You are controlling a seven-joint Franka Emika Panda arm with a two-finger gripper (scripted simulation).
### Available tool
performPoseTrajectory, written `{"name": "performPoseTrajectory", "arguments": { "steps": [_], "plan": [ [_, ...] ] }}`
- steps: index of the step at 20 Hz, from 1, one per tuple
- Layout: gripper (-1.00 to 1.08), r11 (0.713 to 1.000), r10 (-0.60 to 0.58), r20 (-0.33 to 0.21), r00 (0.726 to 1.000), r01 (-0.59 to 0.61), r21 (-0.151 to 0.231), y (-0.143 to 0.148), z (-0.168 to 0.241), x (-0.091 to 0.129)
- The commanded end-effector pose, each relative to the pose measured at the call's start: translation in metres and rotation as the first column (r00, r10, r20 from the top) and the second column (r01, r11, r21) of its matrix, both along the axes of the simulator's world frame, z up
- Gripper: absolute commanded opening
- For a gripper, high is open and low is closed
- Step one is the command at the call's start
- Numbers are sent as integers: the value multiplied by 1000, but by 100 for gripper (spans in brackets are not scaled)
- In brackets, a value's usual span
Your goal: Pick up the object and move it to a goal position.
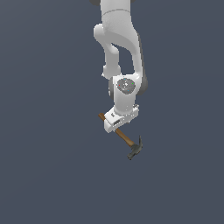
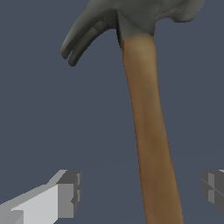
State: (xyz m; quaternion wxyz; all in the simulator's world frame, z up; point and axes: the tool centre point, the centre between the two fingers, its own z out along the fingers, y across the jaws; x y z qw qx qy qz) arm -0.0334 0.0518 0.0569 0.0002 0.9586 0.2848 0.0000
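The hammer [image 1: 130, 142] lies on the dark grey floor, its brown wooden handle running from under my hand down to the dark grey head [image 1: 136, 149] toward the exterior view's right. My gripper [image 1: 115, 126] is low over the handle's upper part. In the wrist view the handle [image 2: 151, 131] runs between my two fingers, with the claw head [image 2: 118, 22] beyond them. My gripper [image 2: 140, 190] is open. One fingertip [image 2: 70, 192] stands well clear of the handle, the other fingertip [image 2: 213, 187] a little clear of it. Neither touches the handle.
The floor [image 1: 48, 166] is a plain dark grey surface. My white arm [image 1: 120, 39] reaches down from the top of the exterior view.
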Motion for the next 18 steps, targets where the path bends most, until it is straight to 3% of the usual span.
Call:
{"name": "performPoseTrajectory", "arguments": {
  "steps": [1, 11, 12, 18],
  "plan": [
    [100, 1000, 1, -1, 1000, -1, 0, 0, -11, -1],
    [100, 1000, 4, 0, 1000, -4, 0, 0, -40, 0],
    [-100, 1000, 4, 0, 1000, -4, 0, 0, -40, 0],
    [-100, 1000, 4, 0, 1000, -4, 0, 0, -40, 0]
  ]
}}
